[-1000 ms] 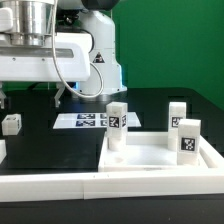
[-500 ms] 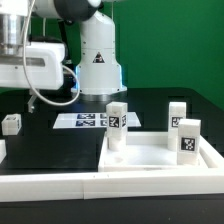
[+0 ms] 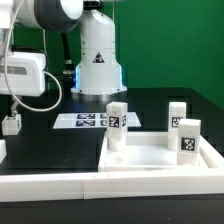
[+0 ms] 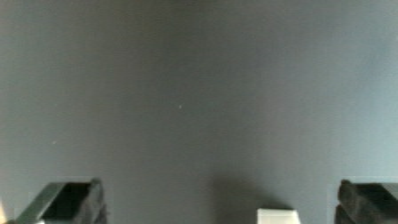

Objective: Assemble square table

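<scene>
1. Green wall behind; black surface (image 3: 60, 150) in front, with a white rail along its near edge.
2. Square table slab (image 3: 160, 155): white, lying flat on the surface toward the exterior view's right.
3. Three tagged white leg posts stand upright on the slab: one (image 3: 117, 125) at its far corner on the exterior view's left, one (image 3: 178, 115) at the far right, one (image 3: 188, 140) nearer on the right.
4. Fourth leg post (image 3: 11, 124): small, on the surface at the exterior view's far left, well apart from the slab.
5. Marker board (image 3: 85, 120): flat, just behind the slab.
6. Robot base (image 3: 97, 55): white, behind the board.
7. Claw (image 4: 222, 203): fingers (image 4: 68, 200) spread wide, holding nothing; a small white piece (image 4: 276, 215) shows below, between them.
</scene>
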`<state>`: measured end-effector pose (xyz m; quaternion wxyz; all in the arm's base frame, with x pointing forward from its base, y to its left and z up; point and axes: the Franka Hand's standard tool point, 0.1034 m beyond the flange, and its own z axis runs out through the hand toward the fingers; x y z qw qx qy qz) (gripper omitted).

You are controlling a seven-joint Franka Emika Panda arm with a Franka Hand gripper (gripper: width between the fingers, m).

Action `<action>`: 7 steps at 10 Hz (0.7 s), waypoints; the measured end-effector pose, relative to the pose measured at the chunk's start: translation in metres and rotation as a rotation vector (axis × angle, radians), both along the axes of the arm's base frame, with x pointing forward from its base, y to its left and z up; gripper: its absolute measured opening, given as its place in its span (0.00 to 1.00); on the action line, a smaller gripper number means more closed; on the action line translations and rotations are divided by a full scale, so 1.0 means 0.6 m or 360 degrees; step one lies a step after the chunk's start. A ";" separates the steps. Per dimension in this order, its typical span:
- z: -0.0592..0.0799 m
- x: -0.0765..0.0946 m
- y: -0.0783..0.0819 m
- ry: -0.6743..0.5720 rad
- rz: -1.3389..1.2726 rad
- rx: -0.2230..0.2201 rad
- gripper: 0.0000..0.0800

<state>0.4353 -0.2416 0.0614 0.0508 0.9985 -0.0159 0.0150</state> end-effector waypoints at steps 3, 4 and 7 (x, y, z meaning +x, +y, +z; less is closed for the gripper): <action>-0.002 -0.005 -0.004 0.0006 0.0001 0.0001 0.81; -0.005 -0.015 -0.008 0.0026 0.0096 0.0003 0.81; -0.006 -0.042 -0.009 0.0064 0.0248 0.0032 0.81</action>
